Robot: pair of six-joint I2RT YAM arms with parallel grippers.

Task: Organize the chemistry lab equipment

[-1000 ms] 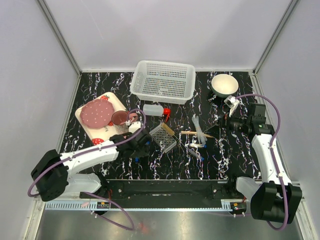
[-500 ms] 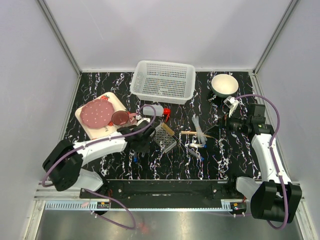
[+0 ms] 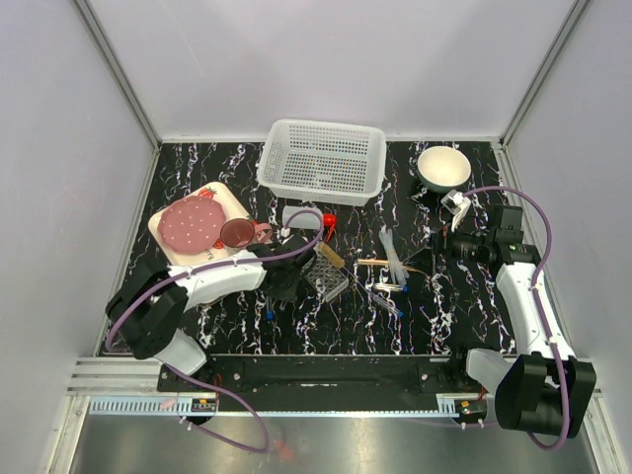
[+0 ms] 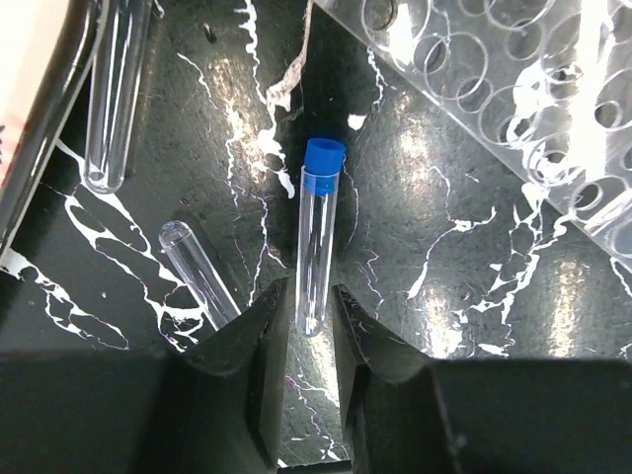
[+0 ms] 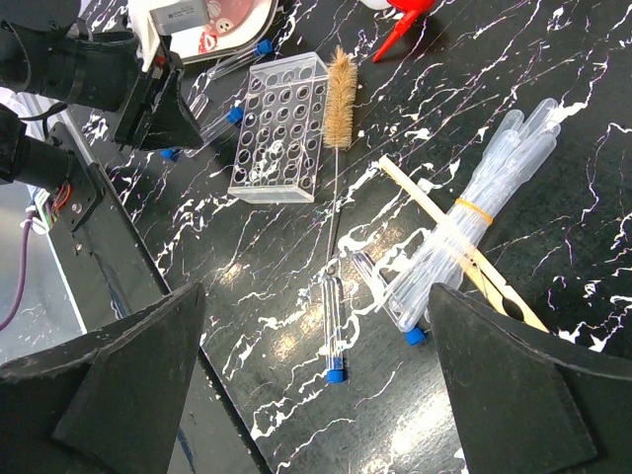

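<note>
Left gripper [image 4: 309, 299]: jaws drawn narrow around but not yet clamped on the closed lower end of a blue-capped test tube [image 4: 316, 237].
That tube: its cap points to 12 o'clock in the left wrist view, on the black marbled table [image 4: 444, 276].
Tube rack [image 4: 513, 109]: at 2 o'clock from that tube, apart from it.
Loose clear tube [image 4: 197, 272]: at 9 o'clock, just beside the finger on that side, lying on the table.
Right gripper [image 5: 316, 291]: jaws spread wide, holding and touching nothing.
Pipettes [image 5: 474, 237]: in a banded bundle on the table, at 2 o'clock from the right gripper.
</note>
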